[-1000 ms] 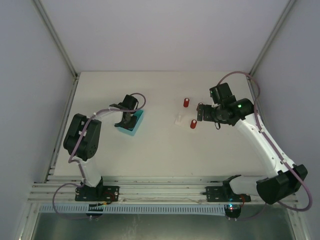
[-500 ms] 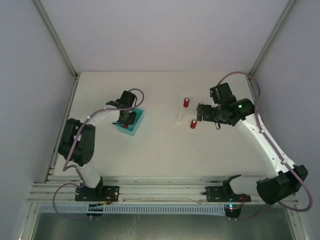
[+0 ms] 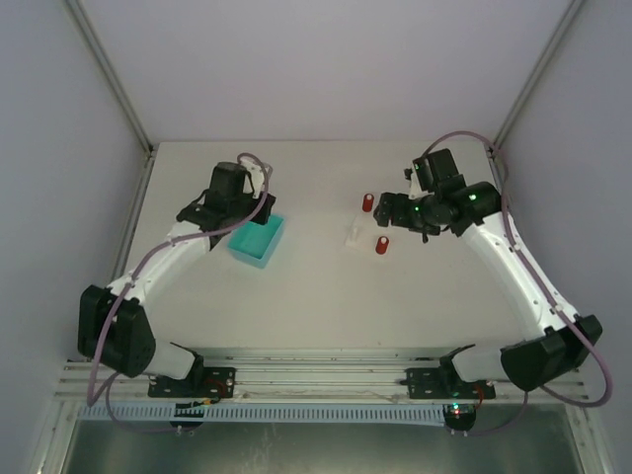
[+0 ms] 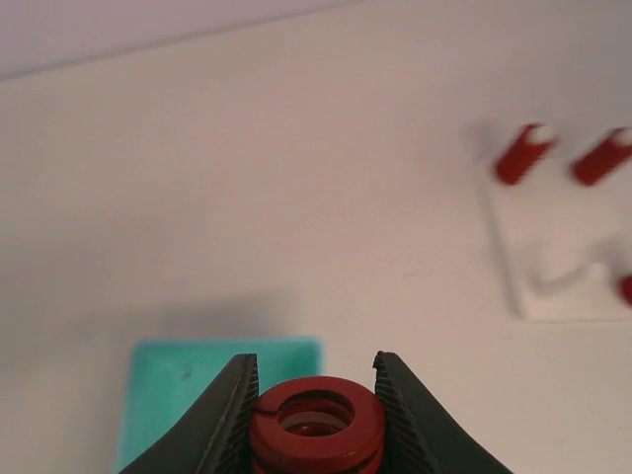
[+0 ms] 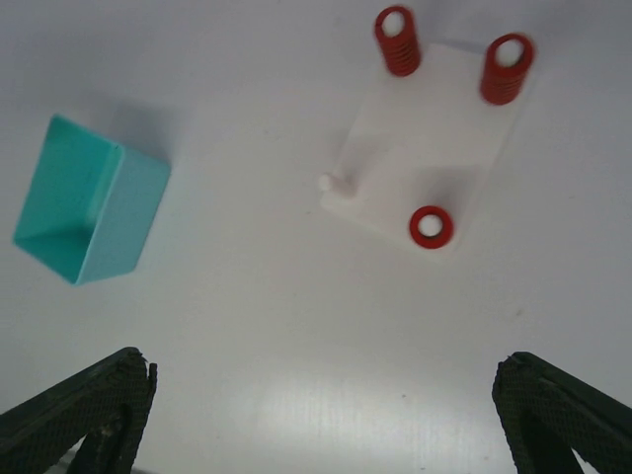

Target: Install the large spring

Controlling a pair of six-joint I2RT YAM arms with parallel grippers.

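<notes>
The large red spring [image 4: 314, 425] stands upright between the pads of my left gripper [image 4: 316, 359], which is shut on it. That gripper [image 3: 255, 204] hangs high above the back edge of the teal bin [image 3: 259, 240]. The white plate [image 5: 425, 138] lies mid-table. It carries three small red springs on posts [image 5: 397, 41] [image 5: 508, 67] [image 5: 432, 226] and one bare white post [image 5: 331, 183] at its corner. My right gripper [image 5: 321, 415] is wide open and holds nothing. It hovers above the plate's right side [image 3: 388, 210].
The teal bin [image 5: 84, 202] looks empty in the right wrist view. Grey walls with metal corner struts [image 3: 114, 84] close in the table on three sides. The rail with both arm bases [image 3: 316, 380] runs along the near edge.
My left gripper has risen out of the teal bin with the large spring and swung back. My right gripper has shifted a little back and left, over the plate.
</notes>
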